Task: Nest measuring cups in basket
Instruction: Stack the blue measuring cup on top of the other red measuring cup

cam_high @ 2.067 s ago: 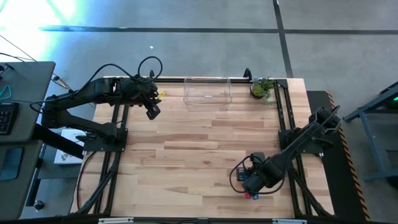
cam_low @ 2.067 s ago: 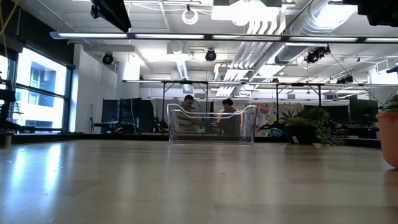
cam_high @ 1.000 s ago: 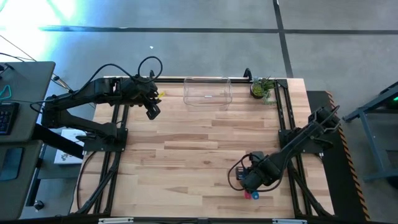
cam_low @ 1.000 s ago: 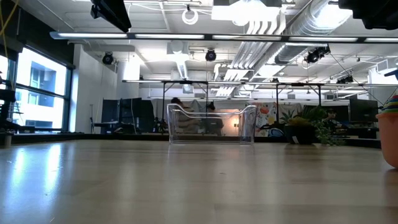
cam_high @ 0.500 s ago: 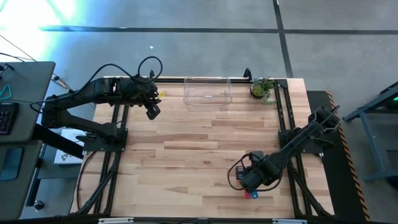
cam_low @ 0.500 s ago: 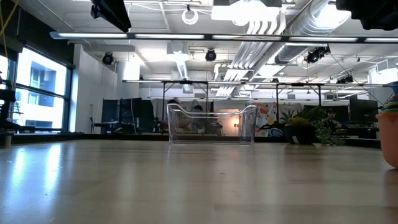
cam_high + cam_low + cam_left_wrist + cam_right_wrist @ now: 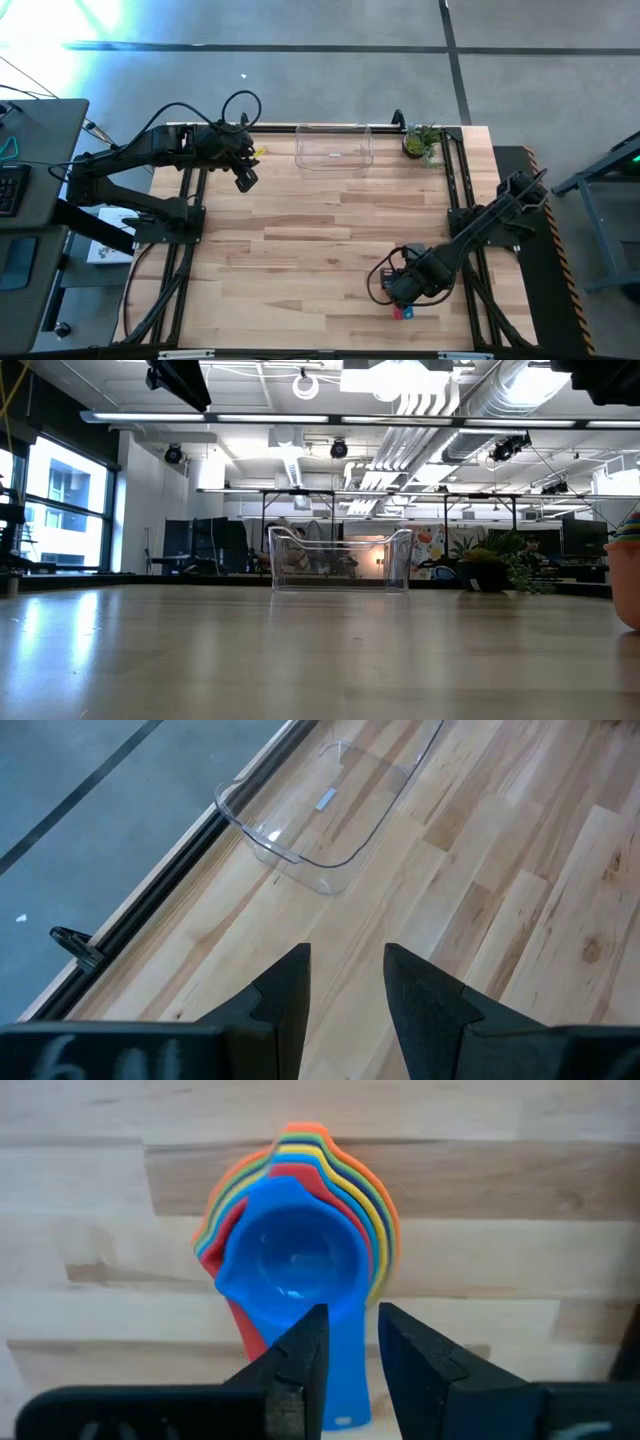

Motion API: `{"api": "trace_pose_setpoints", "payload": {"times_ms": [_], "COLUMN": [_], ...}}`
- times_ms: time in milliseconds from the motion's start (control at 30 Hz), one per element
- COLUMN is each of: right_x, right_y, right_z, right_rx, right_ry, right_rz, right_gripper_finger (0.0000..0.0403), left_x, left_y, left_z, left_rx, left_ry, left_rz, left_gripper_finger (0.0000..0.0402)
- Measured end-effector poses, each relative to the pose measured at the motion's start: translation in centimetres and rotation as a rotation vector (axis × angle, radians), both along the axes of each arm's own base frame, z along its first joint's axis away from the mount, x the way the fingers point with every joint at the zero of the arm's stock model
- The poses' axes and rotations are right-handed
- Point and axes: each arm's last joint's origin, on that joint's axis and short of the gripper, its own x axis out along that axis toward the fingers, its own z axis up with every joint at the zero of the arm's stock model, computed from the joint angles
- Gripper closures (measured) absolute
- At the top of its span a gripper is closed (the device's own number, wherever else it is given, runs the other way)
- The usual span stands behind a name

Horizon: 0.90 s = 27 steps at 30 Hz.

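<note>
right gripper (image 7: 348, 1342) low over measuring cups (image 7: 296, 1255), fingers parted

— Where's the light coming from?
— Mostly overhead. Ceiling strip lights (image 7: 300, 417) run across the top of the low view, and the window (image 7: 55, 510) at far left glows bright.
— Any glare?
— A blue-white wash on the floor (image 7: 70, 22) at upper left from above, and a pale sheen on the table (image 7: 60, 635) at lower left.
— Sharpness?
— The dark fingers (image 7: 300, 1355) close to the wrist camera look soft.
</note>
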Motion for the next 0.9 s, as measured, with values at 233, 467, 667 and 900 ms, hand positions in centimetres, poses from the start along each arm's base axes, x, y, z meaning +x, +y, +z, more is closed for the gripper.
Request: {"api": "trace_pose_setpoints", "payload": {"times_ms": [233, 467, 667, 900], "right_x": [-1.5, -3.0, -2.7, -1.9], "right_y": [0.2, 2.3, 3.4, 4.3], "right_z": [1.3, 0.9, -1.1, -2.9], "right_rx": [0.037, 0.048, 0.0, -0.011], "right_ry": [0.015, 0.03, 0.072, 0.084], "right_rz": [0.024, 0.107, 0.132, 0.132], "right_gripper_finger": [0.032, 0.032, 0.032, 0.032], "left_x": [0.0, 0.0, 0.0, 0.0], "left_y": [0.0, 0.0, 0.0, 0.0], "left_z": [0.0, 0.0, 0.0, 0.0], "left_rx": [0.0, 0.0, 0.0, 0.0], "left_ry": [0.0, 0.0, 0.0, 0.0], "left_rz": [0.0, 0.0, 0.0, 0.0], "left_gripper_finger": [0.0284, 0.0284, 0.0284, 0.0284]}}
